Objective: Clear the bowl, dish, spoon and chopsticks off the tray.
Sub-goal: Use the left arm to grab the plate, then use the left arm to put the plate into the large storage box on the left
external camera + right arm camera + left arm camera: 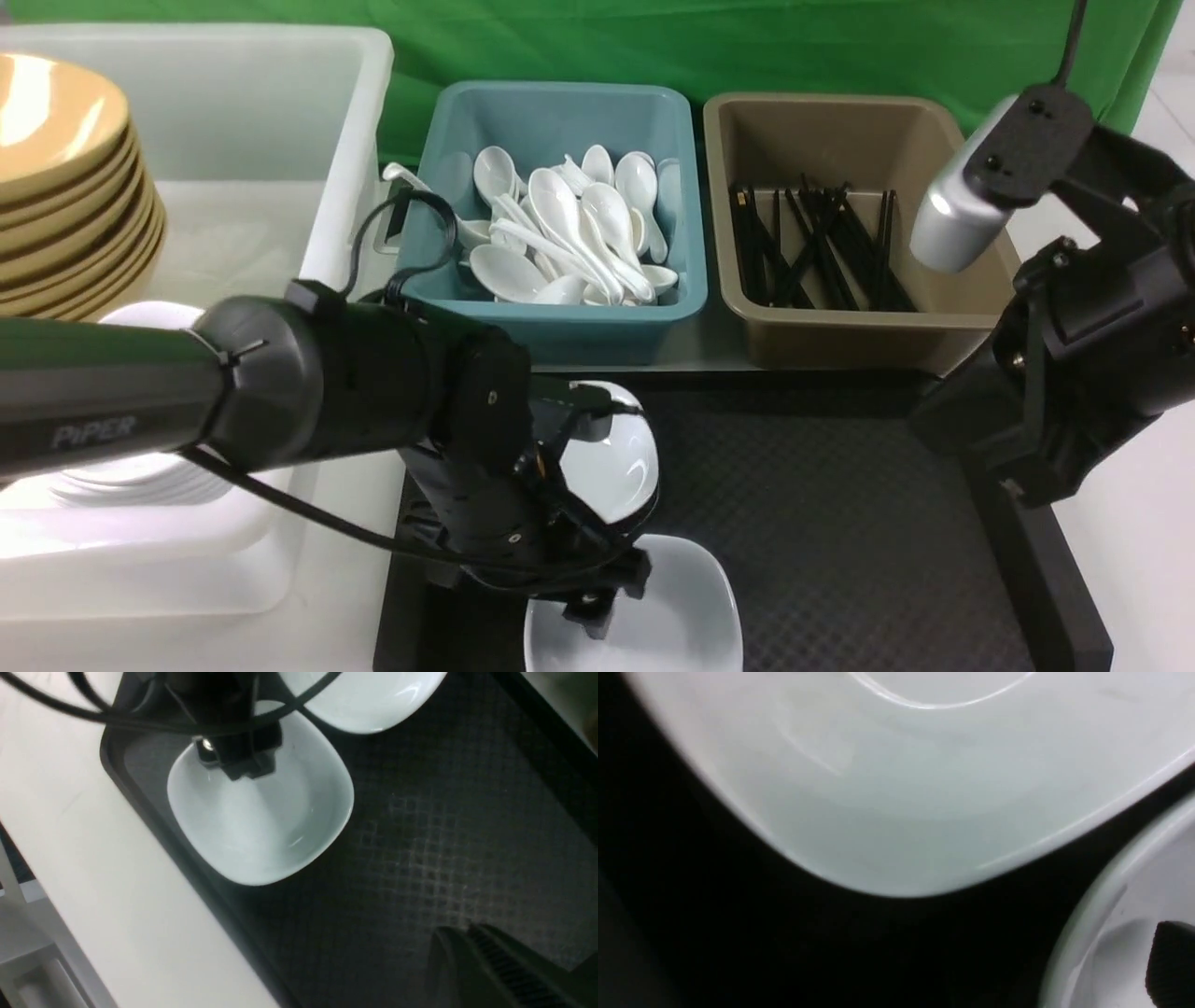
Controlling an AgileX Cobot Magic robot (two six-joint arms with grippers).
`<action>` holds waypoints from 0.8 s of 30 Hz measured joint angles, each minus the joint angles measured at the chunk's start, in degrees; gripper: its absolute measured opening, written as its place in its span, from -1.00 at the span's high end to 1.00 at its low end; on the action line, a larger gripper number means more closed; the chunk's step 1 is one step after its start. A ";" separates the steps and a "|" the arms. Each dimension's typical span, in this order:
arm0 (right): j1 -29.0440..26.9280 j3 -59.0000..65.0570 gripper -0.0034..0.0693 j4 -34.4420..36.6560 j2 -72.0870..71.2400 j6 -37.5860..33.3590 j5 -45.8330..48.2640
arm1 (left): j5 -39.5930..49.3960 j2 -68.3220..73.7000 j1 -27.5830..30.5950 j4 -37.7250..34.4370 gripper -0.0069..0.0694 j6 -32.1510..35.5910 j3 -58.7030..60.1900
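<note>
The right gripper (462,933), jaws pressed together, hangs over the textured tray (420,835). Well ahead of its tips sits a white squarish dish (261,826), the left gripper (240,758) dipping into it; a second dish (369,700) lies just beside.

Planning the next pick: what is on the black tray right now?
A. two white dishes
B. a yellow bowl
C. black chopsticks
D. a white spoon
A: on the tray one white dish lies near the front edge, a second dish just behind it.
</note>
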 joint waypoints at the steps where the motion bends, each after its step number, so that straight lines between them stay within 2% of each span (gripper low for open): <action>1: 0.00 0.00 0.85 0.06 -0.12 0.00 0.00 | 0.00 0.01 0.00 -0.01 -0.59 0.15 -0.06; 3: 0.00 0.03 0.85 0.12 -0.55 -0.82 -0.18 | 0.00 0.58 0.05 -1.28 -0.33 1.60 -0.59; 4: 0.00 0.03 0.85 0.26 -0.68 -1.19 -0.23 | 0.48 0.75 0.05 -1.85 -0.07 2.21 -0.83; 5: 0.00 0.03 0.85 0.24 -0.75 -1.24 -0.36 | 0.95 0.81 0.05 -2.00 0.02 2.28 -1.05; 6: 0.00 0.03 0.85 0.27 -0.80 -1.37 -0.56 | 2.09 0.94 0.05 -2.23 0.31 2.39 -1.40; 9: 0.00 0.03 0.85 0.27 -0.82 -1.44 -1.31 | 4.92 -0.58 0.05 -3.72 0.61 2.70 -3.32; 12: 0.00 -0.21 0.85 0.46 -0.82 -1.49 -1.79 | 9.03 -3.39 0.18 -2.46 0.76 2.86 -6.02; 14: 0.00 -0.87 0.85 0.72 -0.82 -1.55 -1.79 | 11.44 -5.72 1.12 -0.92 0.79 3.09 -7.86; 19: 0.00 -5.37 0.85 6.37 -0.52 -4.84 -2.33 | 17.23 -16.03 9.31 -0.70 0.79 4.66 -14.53; 21: 0.13 -8.41 0.85 11.27 0.20 -6.93 -3.03 | 17.76 -20.39 14.96 -0.70 0.80 5.76 -15.44; 22: 0.88 -11.19 0.85 14.51 1.18 -8.18 -3.33 | 18.26 -23.50 20.21 -0.66 0.80 6.50 -15.28; 24: 4.24 -15.77 0.85 16.60 3.55 -9.64 -3.92 | 18.97 -27.54 29.48 -0.77 0.80 7.48 -13.85</action>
